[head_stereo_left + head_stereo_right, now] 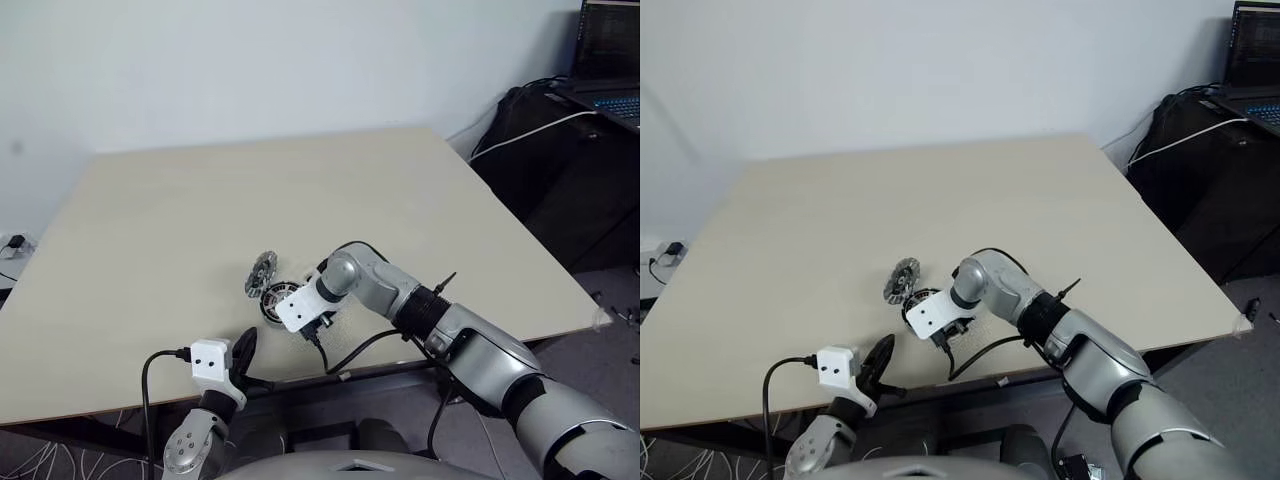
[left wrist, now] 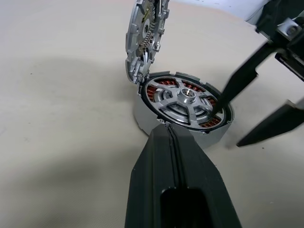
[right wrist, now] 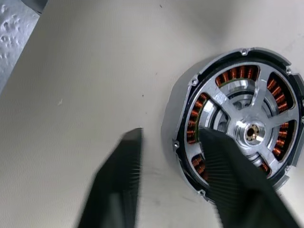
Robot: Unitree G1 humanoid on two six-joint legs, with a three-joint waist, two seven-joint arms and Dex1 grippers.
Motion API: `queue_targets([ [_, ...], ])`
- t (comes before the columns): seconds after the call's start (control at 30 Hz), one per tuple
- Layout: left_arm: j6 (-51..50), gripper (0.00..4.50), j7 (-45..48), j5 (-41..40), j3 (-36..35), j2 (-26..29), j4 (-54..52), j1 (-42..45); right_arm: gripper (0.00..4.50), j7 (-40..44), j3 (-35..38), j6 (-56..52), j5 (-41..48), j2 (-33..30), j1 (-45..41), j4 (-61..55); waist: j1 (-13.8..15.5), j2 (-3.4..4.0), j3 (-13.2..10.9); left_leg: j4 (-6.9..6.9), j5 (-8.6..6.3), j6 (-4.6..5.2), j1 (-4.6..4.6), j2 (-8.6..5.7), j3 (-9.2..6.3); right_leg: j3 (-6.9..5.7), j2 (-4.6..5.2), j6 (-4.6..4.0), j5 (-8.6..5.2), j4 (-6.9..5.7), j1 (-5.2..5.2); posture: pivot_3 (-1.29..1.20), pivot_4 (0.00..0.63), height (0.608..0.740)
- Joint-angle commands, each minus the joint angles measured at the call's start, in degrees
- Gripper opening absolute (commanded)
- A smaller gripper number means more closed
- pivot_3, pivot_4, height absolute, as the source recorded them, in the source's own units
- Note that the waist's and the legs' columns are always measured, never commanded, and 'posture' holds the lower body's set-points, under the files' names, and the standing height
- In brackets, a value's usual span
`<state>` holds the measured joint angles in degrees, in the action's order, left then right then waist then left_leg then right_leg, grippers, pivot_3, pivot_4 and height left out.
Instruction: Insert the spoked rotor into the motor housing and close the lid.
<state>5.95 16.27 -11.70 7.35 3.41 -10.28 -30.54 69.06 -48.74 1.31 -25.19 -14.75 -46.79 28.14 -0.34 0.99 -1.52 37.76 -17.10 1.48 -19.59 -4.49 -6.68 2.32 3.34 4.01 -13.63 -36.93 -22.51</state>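
Observation:
The round motor housing (image 2: 141, 118) sits on the table near its front edge, with copper-brown windings (image 3: 195, 114) ringing its inside. The silver spoked rotor (image 2: 186, 96) lies inside it. The hinged lid (image 2: 145, 35) stands upright at the housing's far rim, also seen as the lid (image 1: 262, 272). My right gripper (image 3: 171, 132) points down over the housing and is open: one finger (image 3: 228, 166) rests on the rotor inside the rim, the other stands outside the wall above the table. My left gripper (image 2: 166, 129) is shut and empty, pointing at the housing from nearer the front edge.
The beige table (image 1: 300, 190) stretches bare behind the housing. A black cable (image 1: 360, 350) trails off the front edge by my right arm. To the right, beyond the table, stands a dark desk with a laptop (image 1: 610, 60) and cables.

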Motion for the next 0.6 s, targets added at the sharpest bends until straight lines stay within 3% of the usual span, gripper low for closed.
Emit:
queue_targets([
  [0.03, 0.5, 0.00, -0.3, -0.4, 0.0, -0.2, -3.3, 0.6, 0.67, 0.0, 1.7, -0.1, -0.1, 0.1, 0.0, 0.6, 0.0, 0.01, 0.0, 0.00, 0.00, 0.00, 0.00, 0.00, 0.00, 0.00, 0.00, 0.00, 0.00, 0.00, 0.00, 0.00, 0.000, 0.740],
  [0.1, 0.2, 0.00, -0.3, -0.5, -0.1, -0.2, -3.5, 0.7, 0.08, -0.5, 2.4, -0.3, 0.1, 0.2, 0.3, 0.4, 0.0, -0.05, 0.1, -0.02, 0.00, 0.00, 0.00, 0.00, -0.02, -0.01, -0.01, -0.02, -0.01, 0.00, 0.00, 0.00, 0.000, 0.740],
  [0.37, -0.5, 0.00, 0.0, -0.9, -0.4, 0.0, -3.0, 1.7, 0.07, -4.8, 8.7, -4.6, 3.8, 0.6, 4.8, -4.7, -0.2, -0.07, 0.1, 0.00, 0.02, -0.04, 0.01, 0.03, -0.02, 0.00, -0.05, -0.01, 0.00, -0.02, -0.01, 0.00, 0.000, 0.740],
  [0.6, -0.9, 0.00, 0.4, -1.2, 0.1, -0.4, -1.9, 2.4, 0.07, -2.9, 17.0, -25.7, 9.1, -2.4, 12.0, -24.0, 0.1, -0.08, 0.1, 0.00, -0.01, 0.01, -0.25, 0.02, -0.03, 0.02, -0.02, -0.04, 0.00, 0.01, -0.23, 0.00, 0.000, 0.740],
])
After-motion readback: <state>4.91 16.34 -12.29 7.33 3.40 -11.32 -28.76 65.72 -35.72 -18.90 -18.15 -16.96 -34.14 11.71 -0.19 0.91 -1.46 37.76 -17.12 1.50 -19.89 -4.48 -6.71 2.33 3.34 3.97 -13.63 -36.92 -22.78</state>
